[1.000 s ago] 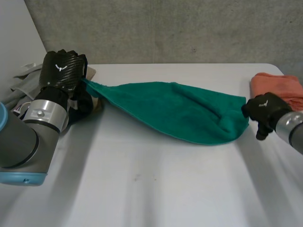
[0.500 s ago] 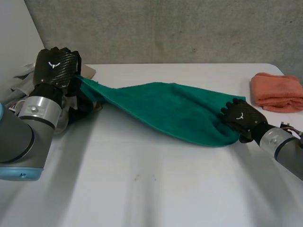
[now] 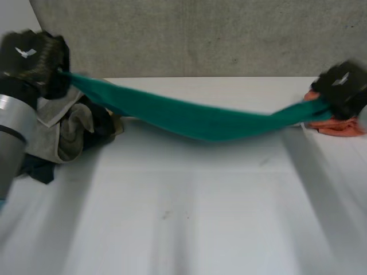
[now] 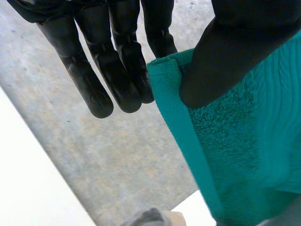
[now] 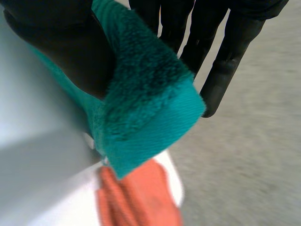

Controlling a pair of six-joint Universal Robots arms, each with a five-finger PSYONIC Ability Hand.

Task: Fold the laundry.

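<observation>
A green towel (image 3: pixel 195 117) hangs stretched in the air above the white table (image 3: pixel 189 217), sagging in its middle. My left hand (image 3: pixel 34 60) holds its left end high at the far left; in the left wrist view the thumb (image 4: pixel 225 61) pinches a towel corner (image 4: pixel 235 141) against the straight fingers (image 4: pixel 117 70). My right hand (image 3: pixel 343 86) holds the other end at the far right. In the right wrist view its thumb (image 5: pixel 61 52) pins the towel's hemmed edge (image 5: pixel 150 113) against the fingers (image 5: pixel 225 70).
A heap of unfolded laundry (image 3: pixel 69 129) in grey and dark cloth lies on the table's left side under my left hand. A folded orange towel (image 3: pixel 338 123) lies at the far right, below my right hand, also seen as the orange towel (image 5: pixel 136 197).
My right hand closed on the towel's right end and rose to the right. My left hand rose and moved left. The towel left the table and now hangs stretched between them.
</observation>
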